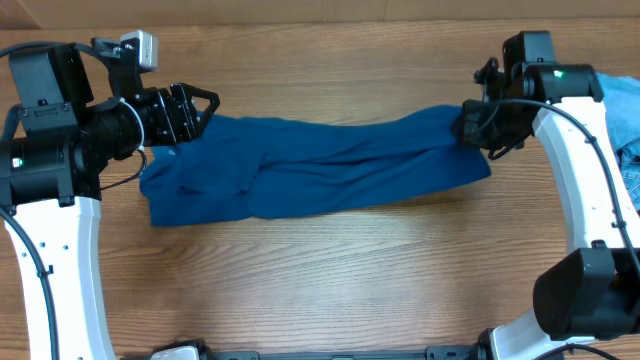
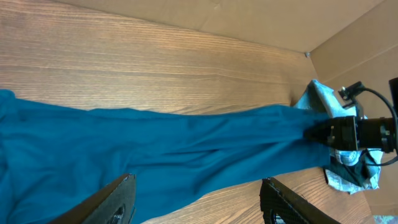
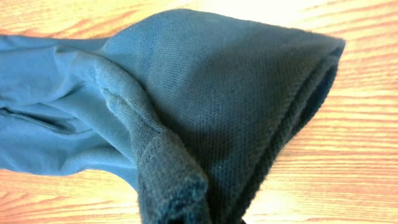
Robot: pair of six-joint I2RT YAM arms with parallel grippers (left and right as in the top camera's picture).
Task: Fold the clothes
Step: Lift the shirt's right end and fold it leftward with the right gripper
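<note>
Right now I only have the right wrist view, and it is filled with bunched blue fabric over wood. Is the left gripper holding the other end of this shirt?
Observer: No. The left gripper sits at the blue shirt's left end with its fingers spread wide, not pinching the cloth.
Operator: And the right one?
Observer: The right gripper is shut on the shirt's right end, and the shirt runs as a long band across the table.
Operator: Any other clothes around?
Observer: Yes, a lighter blue garment lies at the table's right edge, past the right gripper.
</note>
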